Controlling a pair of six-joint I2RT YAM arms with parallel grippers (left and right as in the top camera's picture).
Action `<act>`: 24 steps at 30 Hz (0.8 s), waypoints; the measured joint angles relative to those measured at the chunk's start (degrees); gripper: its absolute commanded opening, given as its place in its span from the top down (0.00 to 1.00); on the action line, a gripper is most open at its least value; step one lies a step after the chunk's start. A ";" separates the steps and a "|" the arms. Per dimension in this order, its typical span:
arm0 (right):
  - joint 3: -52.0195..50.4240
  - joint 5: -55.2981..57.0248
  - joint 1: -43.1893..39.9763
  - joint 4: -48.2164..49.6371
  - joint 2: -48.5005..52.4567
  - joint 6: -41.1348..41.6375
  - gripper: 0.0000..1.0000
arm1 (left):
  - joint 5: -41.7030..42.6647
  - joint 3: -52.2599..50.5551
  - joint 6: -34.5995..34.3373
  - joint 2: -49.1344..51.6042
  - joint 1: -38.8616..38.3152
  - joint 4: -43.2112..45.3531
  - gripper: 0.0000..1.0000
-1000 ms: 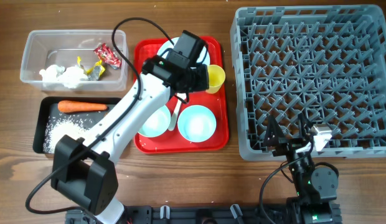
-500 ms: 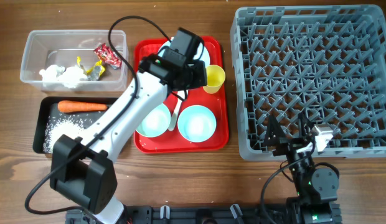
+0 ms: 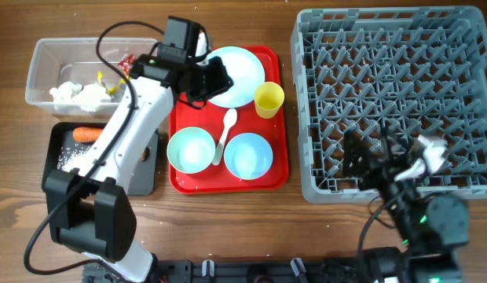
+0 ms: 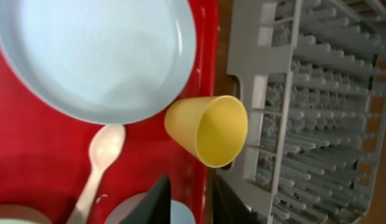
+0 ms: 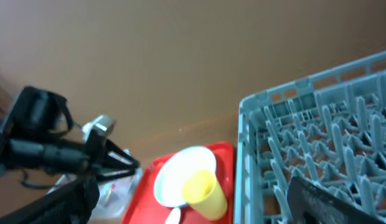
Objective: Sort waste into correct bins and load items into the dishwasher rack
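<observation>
Hovering over the 9 o'clock rim of the light-blue plate (image 3: 242, 75), the left fingers (image 4: 159, 199) stand apart and empty; a second ago they were beside the yellow cup (image 3: 269, 100). The cup stands upright, mouth up, at the 3 o'clock edge of the red tray (image 3: 279, 169), unmoved. The white spoon (image 3: 225, 137) lies with its long axis 12 to 6 o'clock, bowl end at 12. The right fingers (image 3: 355, 157), spread wide and empty, hang over the 6 o'clock half of the dishwasher rack (image 3: 400, 71), now shifted toward 3 o'clock.

A yellow cup (image 3: 269, 99), light-blue plate (image 3: 237, 72), red tray (image 3: 280, 151), grey lattice rack (image 3: 393, 94).
</observation>
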 measured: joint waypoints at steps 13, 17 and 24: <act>38.86 -4.22 0.00 -32.17 29.70 -2.60 0.00 | -2.82 0.00 -3.28 7.61 -5.14 7.91 0.59; 38.91 -4.22 0.00 -35.34 33.09 -2.82 0.00 | -4.02 0.00 -4.68 9.68 -5.25 9.40 0.60; 38.91 -4.20 0.00 -36.92 40.44 -2.82 0.00 | -4.66 0.00 -5.60 10.91 -6.21 11.28 0.60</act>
